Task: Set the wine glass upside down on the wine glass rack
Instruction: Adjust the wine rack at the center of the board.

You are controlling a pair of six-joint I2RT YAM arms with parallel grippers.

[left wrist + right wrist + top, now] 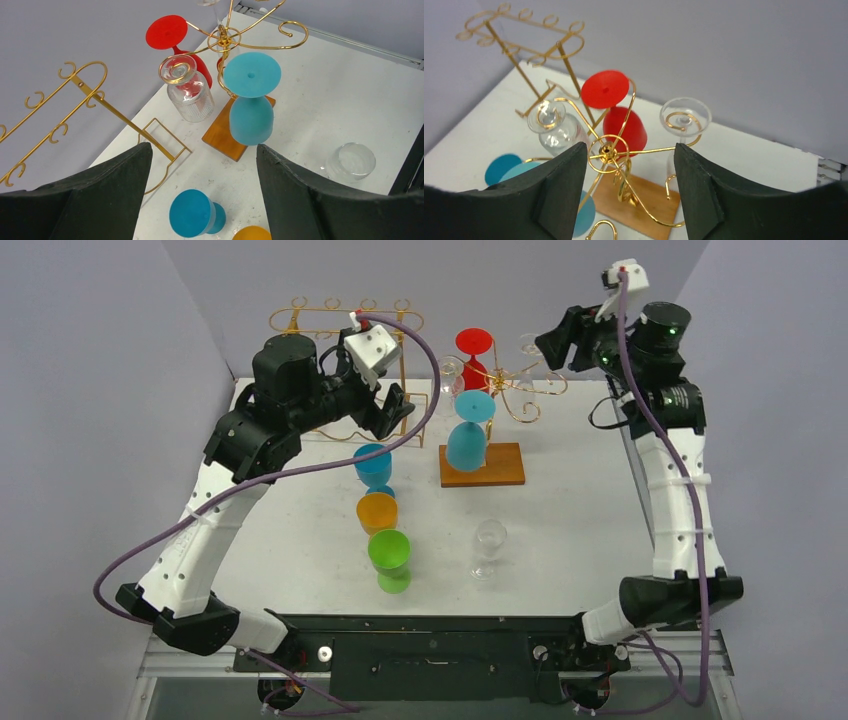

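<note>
The gold wire wine glass rack [508,388] stands on a wooden base [497,468] at the back middle. Four glasses hang upside down on it: a red one [474,352], a blue one [469,435], a clear one [449,375] on the left, and a clear wine glass [685,117] seated in the right hook. My right gripper [630,150] is open just to the right of the rack's hub [608,149], with nothing between its fingers. My left gripper [202,150] hovers open and empty above the table left of the rack.
Upright on the table stand a blue glass [373,466], an orange glass [377,512], a green glass [390,556] and a clear glass [489,545]. A second gold rack [345,316] stands at the back left, behind the left arm.
</note>
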